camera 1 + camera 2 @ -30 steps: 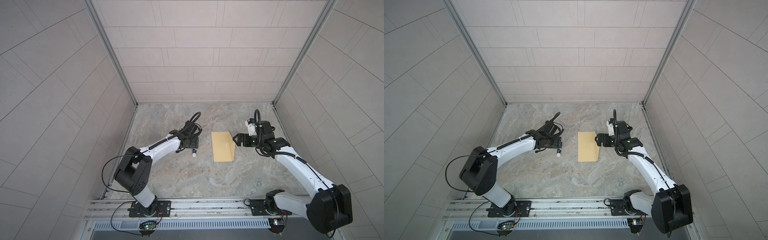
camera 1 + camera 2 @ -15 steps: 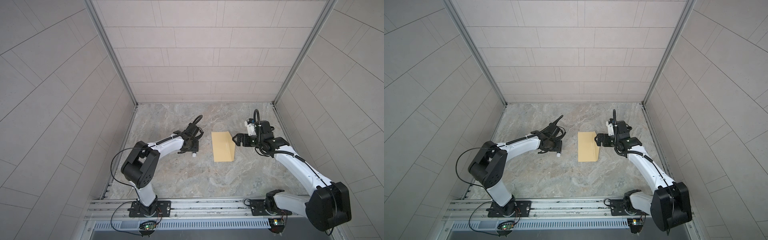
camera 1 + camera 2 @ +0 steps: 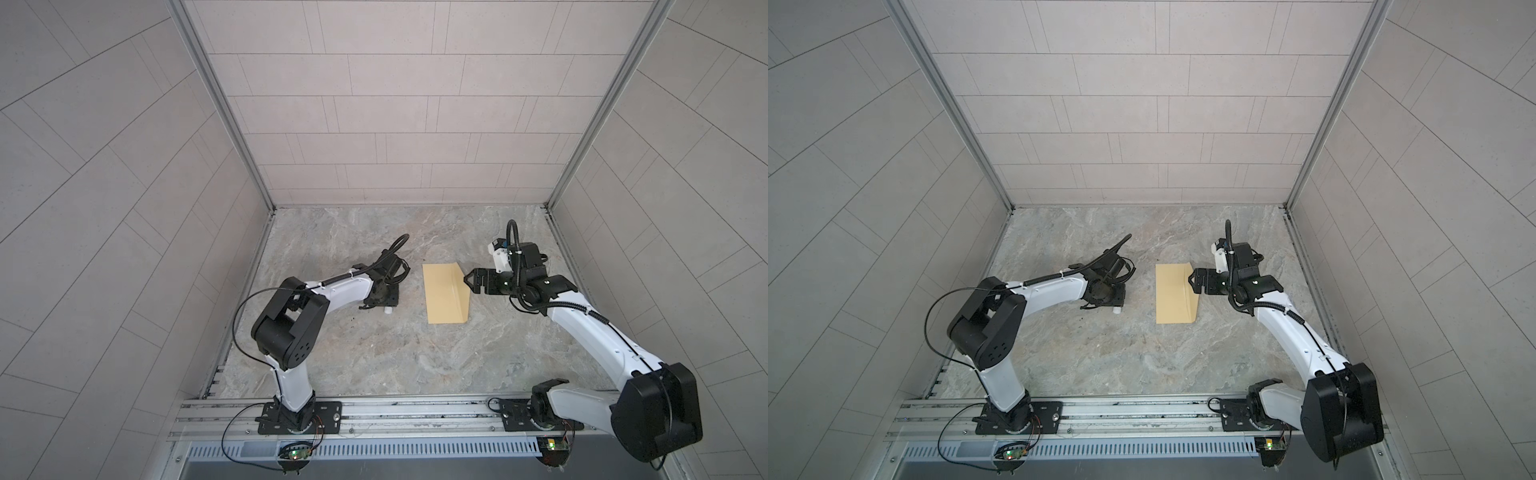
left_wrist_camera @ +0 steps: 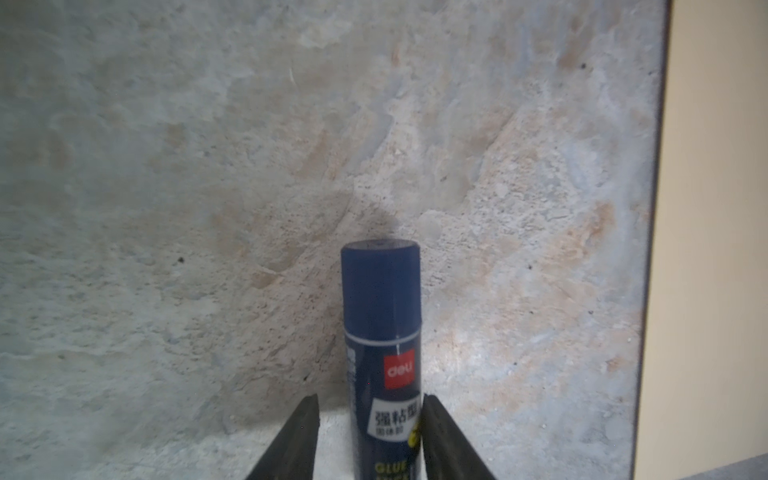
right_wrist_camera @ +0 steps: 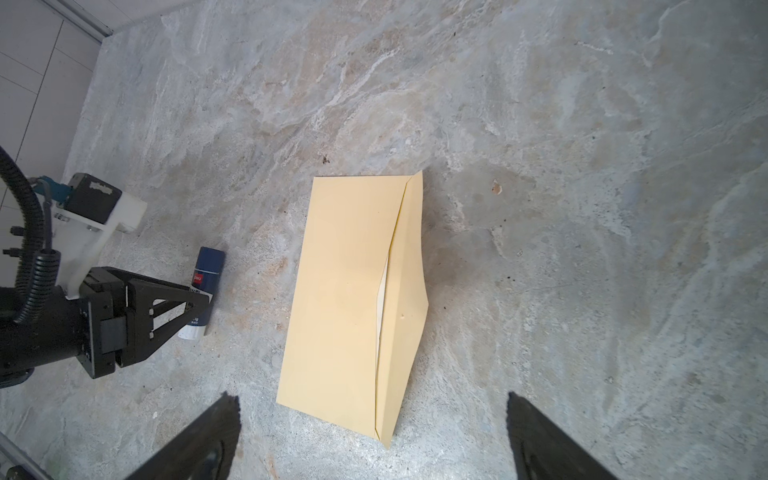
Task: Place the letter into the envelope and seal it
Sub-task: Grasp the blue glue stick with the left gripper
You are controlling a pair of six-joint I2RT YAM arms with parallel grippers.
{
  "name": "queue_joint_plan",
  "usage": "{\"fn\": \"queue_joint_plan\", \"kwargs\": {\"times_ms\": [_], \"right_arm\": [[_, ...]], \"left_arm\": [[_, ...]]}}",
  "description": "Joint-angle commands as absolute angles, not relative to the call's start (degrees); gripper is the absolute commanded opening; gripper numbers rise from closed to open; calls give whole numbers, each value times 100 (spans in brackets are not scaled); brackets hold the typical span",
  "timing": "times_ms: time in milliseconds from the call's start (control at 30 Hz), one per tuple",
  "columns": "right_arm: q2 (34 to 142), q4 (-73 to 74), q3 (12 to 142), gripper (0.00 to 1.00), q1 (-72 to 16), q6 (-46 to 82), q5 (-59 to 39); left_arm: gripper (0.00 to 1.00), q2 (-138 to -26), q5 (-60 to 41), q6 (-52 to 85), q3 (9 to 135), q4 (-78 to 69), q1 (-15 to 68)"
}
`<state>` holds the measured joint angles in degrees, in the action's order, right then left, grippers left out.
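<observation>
The yellow-tan envelope [image 3: 442,299] [image 3: 1173,297] [image 5: 345,291] lies flat mid-table, its flap [image 5: 409,291] standing up along the right side. The letter [image 5: 381,299] shows only as a pale sliver inside the envelope's mouth. A blue glue stick [image 4: 380,299] [image 5: 206,268] lies on the table left of the envelope. My left gripper [image 4: 370,401] [image 3: 384,297] straddles it: one finger touches the stick, the other stands a small gap away. My right gripper [image 5: 372,399] [image 3: 471,281] hangs wide open by the raised flap, holding nothing.
Tiled walls [image 3: 395,124] close in the back and both sides of the marble table [image 3: 374,353]. A metal rail [image 3: 395,415] carrying both arm bases runs along the front edge. The envelope's edge [image 4: 715,208] shows beside the glue stick in the left wrist view.
My left gripper has narrowed around the glue stick and the left arm's elbow has swung to the right. The right arm and the envelope have stayed put.
</observation>
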<state>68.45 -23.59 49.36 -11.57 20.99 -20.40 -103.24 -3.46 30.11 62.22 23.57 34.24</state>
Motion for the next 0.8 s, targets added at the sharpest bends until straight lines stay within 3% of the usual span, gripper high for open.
{"fn": "queue_joint_plan", "kwargs": {"times_ms": [0,300,400,500,767], "right_arm": [[6855,-2331,4891,99,-1135,2065,-2057],[6882,-2329,4895,99,-1131,2054,-2083],[6866,-2325,4899,99,-1129,2070,-2111],[6864,-2329,4908,99,-1131,2071,-2127],[6831,-2398,5005,99,-1133,2079,-2250]], "left_arm": [[43,-10461,-301,3023,6253,2347,3464],[28,-10651,-325,3010,6234,2263,3480],[16,-10679,-339,2963,6231,2257,3481],[11,-10607,-352,2903,6230,2246,3487],[0,-9697,-218,2635,6077,1994,3490]]}}
